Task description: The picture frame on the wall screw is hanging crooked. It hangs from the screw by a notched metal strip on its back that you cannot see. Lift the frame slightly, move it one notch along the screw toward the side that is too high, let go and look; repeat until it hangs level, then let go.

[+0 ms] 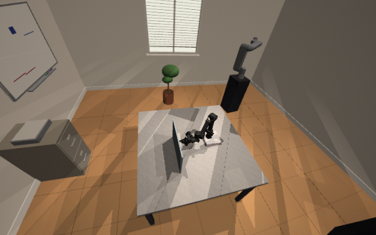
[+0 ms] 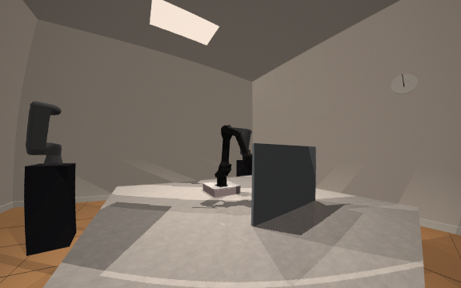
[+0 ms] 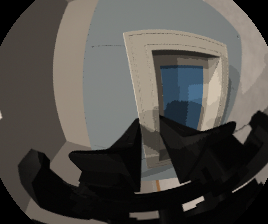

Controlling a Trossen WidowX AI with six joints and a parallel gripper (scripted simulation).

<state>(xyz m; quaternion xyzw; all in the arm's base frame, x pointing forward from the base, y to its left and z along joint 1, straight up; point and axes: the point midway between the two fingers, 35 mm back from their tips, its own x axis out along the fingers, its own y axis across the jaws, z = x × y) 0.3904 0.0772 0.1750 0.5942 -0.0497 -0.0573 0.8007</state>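
Observation:
The picture frame is cream with a blue picture. In the wrist view it hangs before the grey-blue upright panel. Its top edge slopes down to the right and its left bar leans, but the lens bends the view, so I cannot tell its true tilt. My gripper is shut on the frame's left bar, low down, with one black finger on each side of it. The screw and the notched strip are hidden behind the frame. The panel hides the gripper in the exterior view.
The panel stands upright on the grey table, in front of the arm's pale base. A black pedestal with a grey arm, a plant and a cabinet stand away from the table.

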